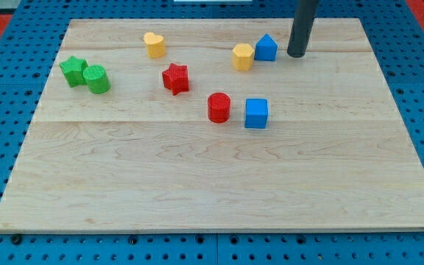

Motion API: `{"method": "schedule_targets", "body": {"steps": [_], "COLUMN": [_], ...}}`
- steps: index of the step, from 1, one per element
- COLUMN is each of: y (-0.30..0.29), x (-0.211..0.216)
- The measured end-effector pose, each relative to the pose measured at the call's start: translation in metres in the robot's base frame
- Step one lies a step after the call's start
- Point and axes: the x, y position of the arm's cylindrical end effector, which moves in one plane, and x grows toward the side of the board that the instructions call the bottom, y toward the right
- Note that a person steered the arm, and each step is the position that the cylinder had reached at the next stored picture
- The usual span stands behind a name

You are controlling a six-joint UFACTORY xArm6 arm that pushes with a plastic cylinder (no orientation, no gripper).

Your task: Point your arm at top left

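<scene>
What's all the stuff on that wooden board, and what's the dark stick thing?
green star: 1, green, the view's left, touching the green cylinder
green cylinder: 1, green, just right of the star
yellow heart: 1, yellow, top, left of centre
red star: 1, red, near centre
red cylinder: 1, red, centre
blue cube: 1, blue, right of the red cylinder
yellow hexagon: 1, yellow, top, beside the blue triangle
blue triangle: 1, blue, top
wooden board: 1, pale wood
my tip: 1, dark rod, right of the blue triangle, apart from it

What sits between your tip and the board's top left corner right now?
In the camera view, the blue block, yellow block and yellow heart lie roughly along the line from my tip to the top left corner.
</scene>
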Motion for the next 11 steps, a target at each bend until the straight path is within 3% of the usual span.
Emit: {"method": "schedule_targets", "body": {"steps": [3,9,11], "y": [-0.002,0.008,0.010], "x": [-0.039,-0.040,-0.057]}}
